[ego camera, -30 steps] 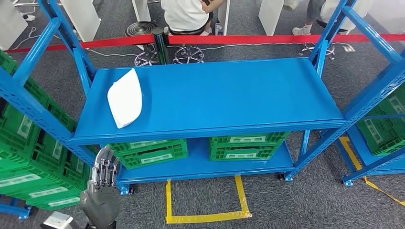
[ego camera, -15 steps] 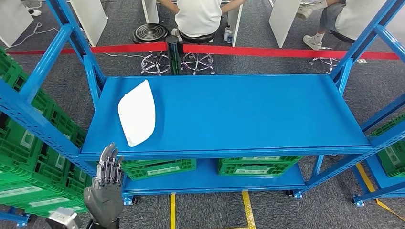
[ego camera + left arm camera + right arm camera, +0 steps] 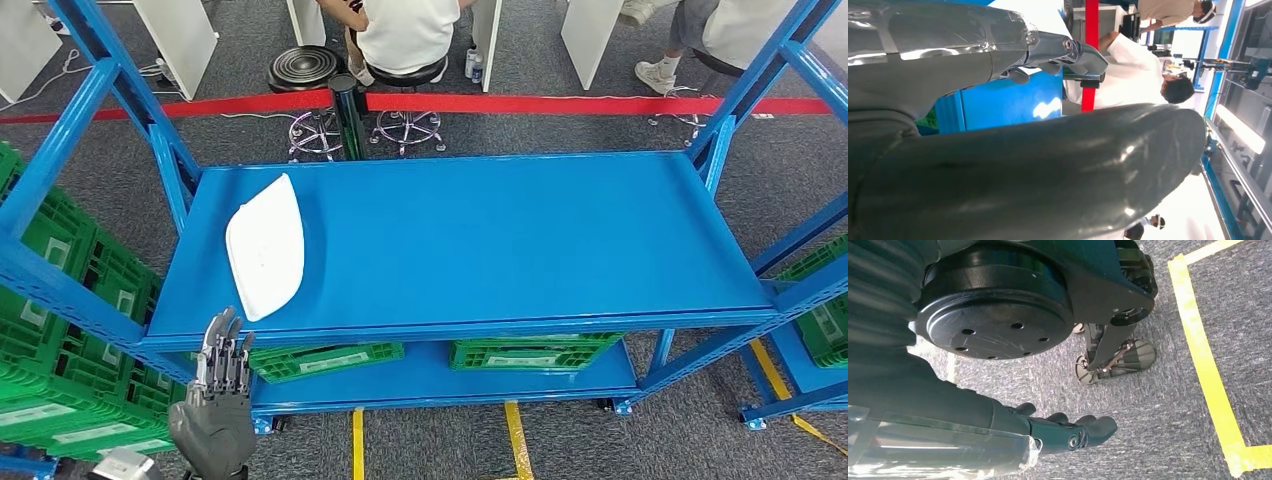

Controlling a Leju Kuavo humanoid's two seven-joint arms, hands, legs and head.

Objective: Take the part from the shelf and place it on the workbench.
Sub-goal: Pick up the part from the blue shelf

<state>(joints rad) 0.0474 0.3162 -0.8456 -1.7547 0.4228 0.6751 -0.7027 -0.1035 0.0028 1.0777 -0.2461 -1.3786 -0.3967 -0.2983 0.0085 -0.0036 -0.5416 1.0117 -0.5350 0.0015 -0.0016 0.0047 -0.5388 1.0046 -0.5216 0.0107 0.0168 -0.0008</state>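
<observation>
The part, a flat white rounded piece [image 3: 265,248], lies on the left end of the blue shelf's top board [image 3: 480,240]. My left hand [image 3: 215,405] is raised below the shelf's front edge, just short of the part, with its fingers straight and apart and nothing in it. In the left wrist view the thick grey thumb [image 3: 1023,170] is close to the camera and the fingers [image 3: 1068,50] point toward the blue shelf. My right hand [image 3: 1048,432] hangs over the grey carpet, fingers stretched out and holding nothing.
Green crates [image 3: 325,358] stand on the lower board, and more fill the rack at the left [image 3: 60,330]. Blue uprights [image 3: 150,120] flank the shelf. Behind it run a red barrier tape [image 3: 560,102] and seated people [image 3: 400,35]. Yellow tape [image 3: 515,440] marks the floor.
The whole picture has shifted, so the camera has moved; the shelf now sits squarer in view. My left hand stays raised below the shelf's front edge.
</observation>
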